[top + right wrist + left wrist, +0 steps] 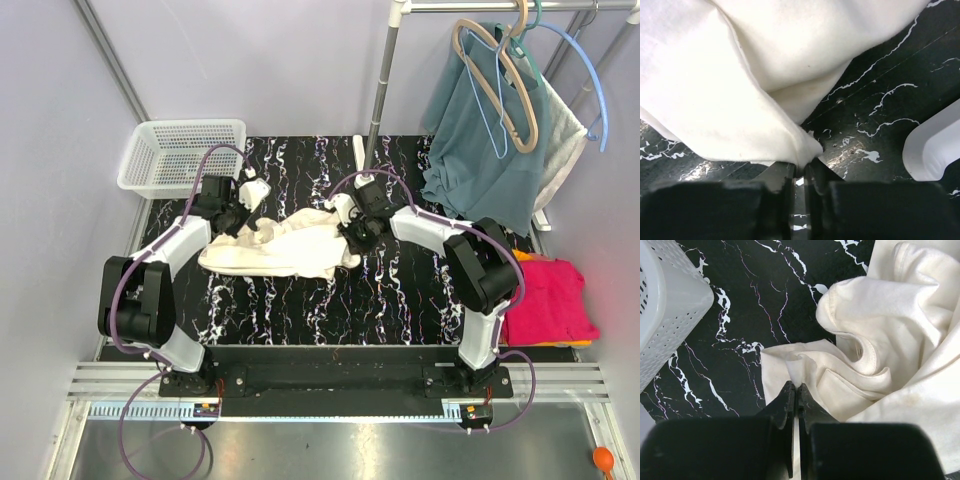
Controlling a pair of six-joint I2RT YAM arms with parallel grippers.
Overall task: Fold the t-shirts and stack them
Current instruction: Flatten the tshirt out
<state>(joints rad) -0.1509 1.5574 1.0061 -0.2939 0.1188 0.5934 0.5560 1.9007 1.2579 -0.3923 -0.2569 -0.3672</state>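
Crumpled cream cotton t-shirt [285, 250] lies mid black marble-look table [380, 300], just right of white mesh plastic basket [180, 155], w/ left end effector [794, 392] pinched onto its edge & right end effector [801, 167] clamped on a corner.

Mostly hidden under magenta t-shirt [550, 300]: orange t-shirt [530, 257]. Left wrist view's edge cuts basket [665, 305]. Right wrist view's top edge cuts cream t-shirt [740, 75].
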